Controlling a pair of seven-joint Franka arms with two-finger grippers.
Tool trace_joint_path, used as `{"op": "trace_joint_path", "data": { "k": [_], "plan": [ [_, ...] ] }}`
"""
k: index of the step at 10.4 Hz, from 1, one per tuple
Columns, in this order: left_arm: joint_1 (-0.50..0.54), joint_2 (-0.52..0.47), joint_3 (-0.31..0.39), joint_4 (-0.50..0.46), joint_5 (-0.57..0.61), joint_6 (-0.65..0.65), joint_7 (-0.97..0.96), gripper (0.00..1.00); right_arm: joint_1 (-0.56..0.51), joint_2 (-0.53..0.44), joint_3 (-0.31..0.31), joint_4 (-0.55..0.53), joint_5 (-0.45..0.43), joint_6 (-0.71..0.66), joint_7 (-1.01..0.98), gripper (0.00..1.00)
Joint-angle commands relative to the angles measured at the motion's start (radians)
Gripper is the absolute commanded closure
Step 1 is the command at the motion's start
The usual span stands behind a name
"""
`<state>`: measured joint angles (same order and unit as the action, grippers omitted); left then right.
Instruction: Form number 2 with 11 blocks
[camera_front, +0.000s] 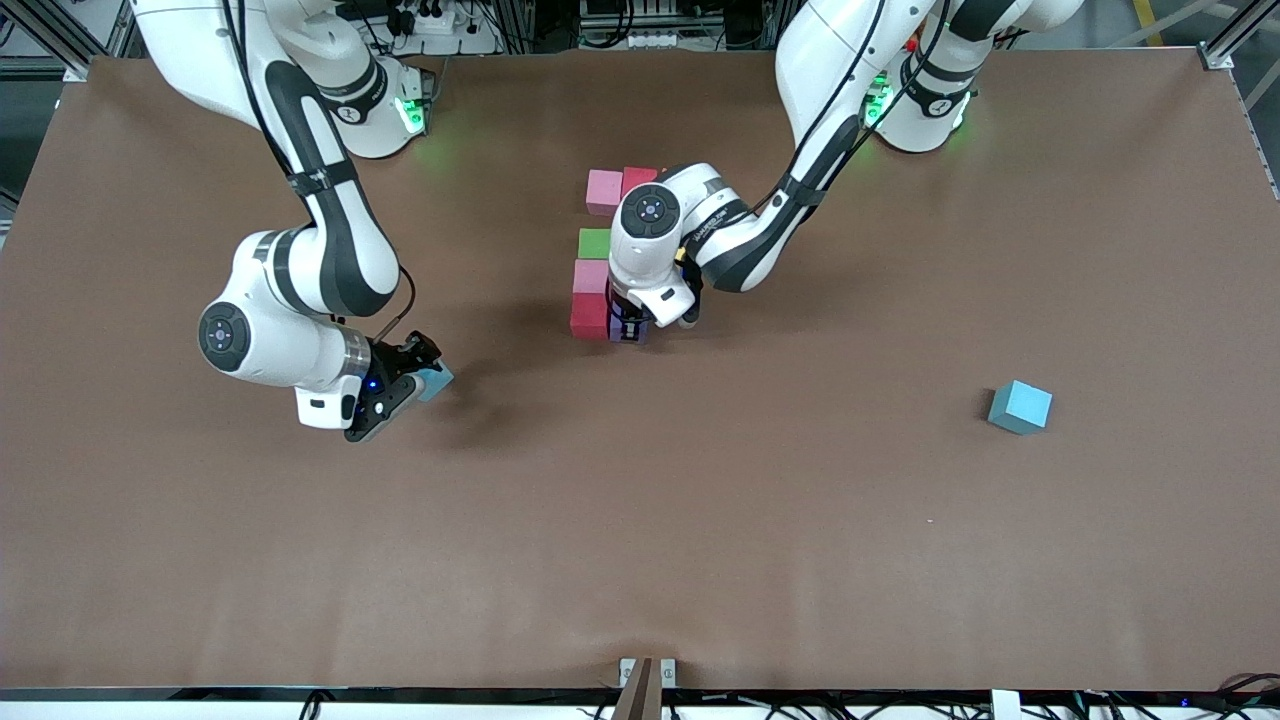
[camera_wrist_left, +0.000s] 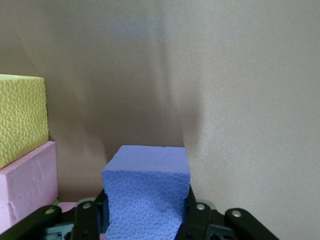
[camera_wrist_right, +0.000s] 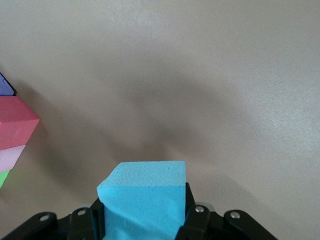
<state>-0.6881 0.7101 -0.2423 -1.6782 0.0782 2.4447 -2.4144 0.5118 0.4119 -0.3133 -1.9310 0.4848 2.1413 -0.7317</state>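
Several blocks form a partial figure mid-table: pink (camera_front: 604, 192), red (camera_front: 640, 180), green (camera_front: 594, 243), pink (camera_front: 591, 276), red (camera_front: 590, 316). My left gripper (camera_front: 630, 326) is shut on a purple block (camera_front: 629, 330) (camera_wrist_left: 147, 182), held low right beside that nearer red block. The left wrist view shows a yellow block (camera_wrist_left: 20, 117) next to a pink one (camera_wrist_left: 27, 185); the left hand hides them in the front view. My right gripper (camera_front: 425, 380) is shut on a teal-blue block (camera_front: 437, 380) (camera_wrist_right: 142, 197), over bare table toward the right arm's end.
A second teal-blue block (camera_front: 1020, 407) lies alone on the brown table (camera_front: 700, 520) toward the left arm's end, nearer the front camera than the figure. The right wrist view shows the red (camera_wrist_right: 15, 122), pink (camera_wrist_right: 10, 157) and green (camera_wrist_right: 2, 177) blocks at its edge.
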Motion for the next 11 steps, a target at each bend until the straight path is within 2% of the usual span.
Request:
{"op": "trace_joint_path", "data": {
  "k": [1,2,7,11],
  "plan": [
    [-0.004,0.009,0.001,0.023,0.018,-0.019,-0.017,0.13,0.007,-0.021,-0.003,-0.006,-0.017,-0.014,0.015,0.59],
    [-0.004,0.009,0.001,0.023,0.028,-0.018,-0.011,0.0,0.007,-0.021,-0.003,-0.005,-0.017,-0.012,0.015,0.59],
    [-0.004,-0.018,-0.002,0.02,0.031,-0.042,-0.011,0.0,0.011,-0.021,0.002,0.004,-0.017,-0.015,0.018,0.59],
    [-0.007,-0.124,-0.003,0.012,0.031,-0.174,0.191,0.0,0.073,-0.022,0.002,0.038,-0.017,-0.05,0.107,0.59]
  ]
}}
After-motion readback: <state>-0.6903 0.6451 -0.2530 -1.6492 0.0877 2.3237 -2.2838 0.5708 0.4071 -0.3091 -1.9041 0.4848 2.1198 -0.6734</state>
